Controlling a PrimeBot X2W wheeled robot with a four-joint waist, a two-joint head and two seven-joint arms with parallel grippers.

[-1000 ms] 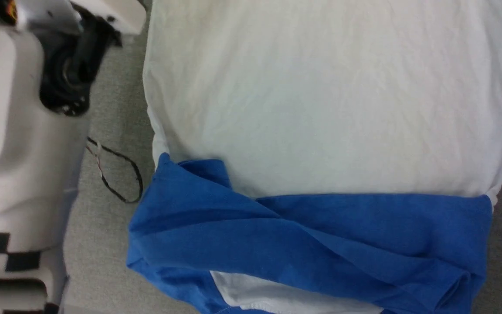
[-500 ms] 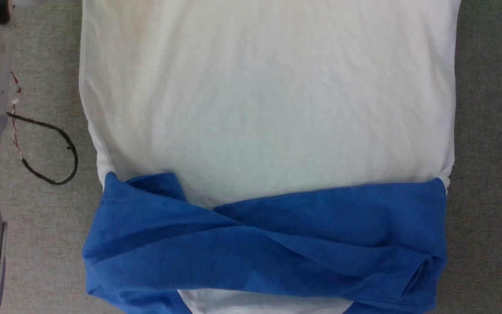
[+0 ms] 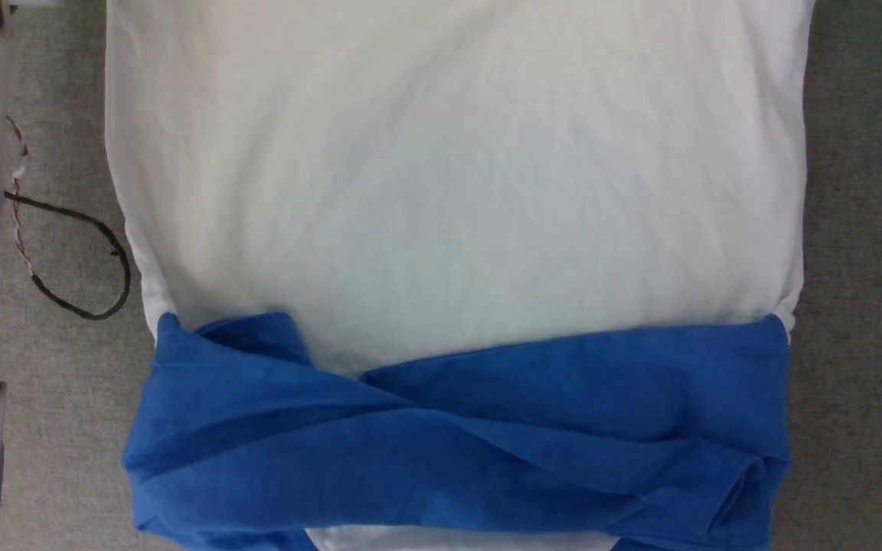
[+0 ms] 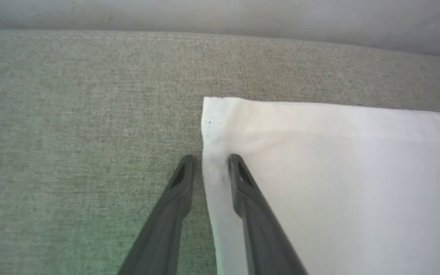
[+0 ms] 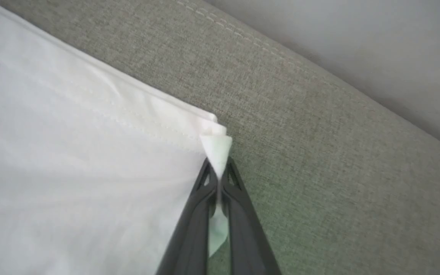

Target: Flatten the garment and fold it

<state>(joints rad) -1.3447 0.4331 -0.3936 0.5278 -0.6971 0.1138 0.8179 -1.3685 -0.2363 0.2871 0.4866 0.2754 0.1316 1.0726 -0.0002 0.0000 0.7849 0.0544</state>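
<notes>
Lying unmoved, the garment (image 3: pixel 456 191) is pinched by right hand (image 5: pixel 218 168), left hand (image 4: pixel 210 159) half-open astride its edge.

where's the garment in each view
head view: garment spans the middle, blue sleeves across the bottom
left wrist view: white corner right of centre, edge within the left gripper
right wrist view: fills the left, corner pinched in right gripper
shared landmark: grey fabric surface

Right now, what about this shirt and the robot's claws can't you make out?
T-shirt hem: head view, cut off by the top edge.
Neckline: head view, beyond the folded blue sleeves, cut by the bottom edge.
Underside: head view, pressed against the grey fabric surface.
Left gripper: left wrist view, unclear whether the shirt's edge sits between its fingers or beneath them.
</notes>
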